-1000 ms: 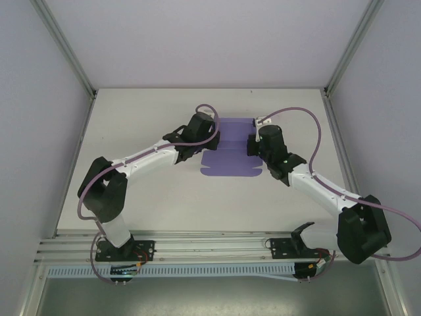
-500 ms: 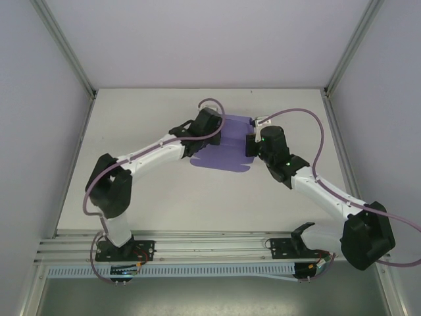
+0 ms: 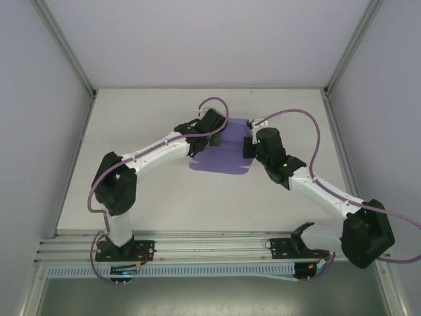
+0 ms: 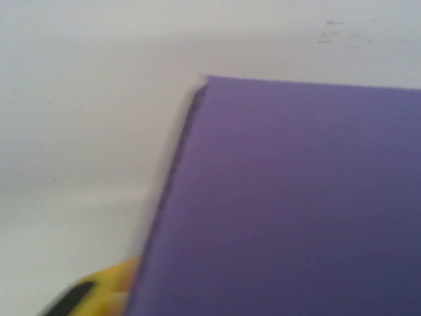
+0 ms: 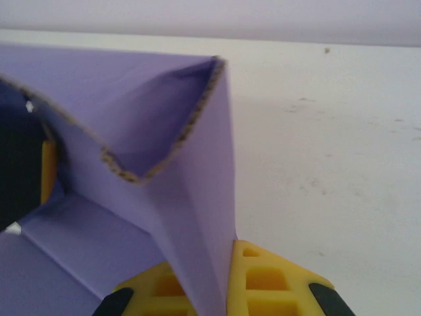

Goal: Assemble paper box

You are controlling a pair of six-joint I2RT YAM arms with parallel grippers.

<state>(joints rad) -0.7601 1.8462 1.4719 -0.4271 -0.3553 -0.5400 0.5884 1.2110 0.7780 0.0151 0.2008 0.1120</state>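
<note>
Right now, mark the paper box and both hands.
paper box (image 3: 223,161), top external view, flat near panel.
left hand (image 3: 218,131), top external view, fingertip end.
right hand (image 5: 220,289), right wrist view, between its fingertips.

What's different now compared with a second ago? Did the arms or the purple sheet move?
The left end effector moved farther out and rightward, over the left edge of the paper box; whether it grips is unclear. The sheet's near edge swung leftward and now lies skewed. The right end effector stayed shut on its right side, barely shifting.
</note>
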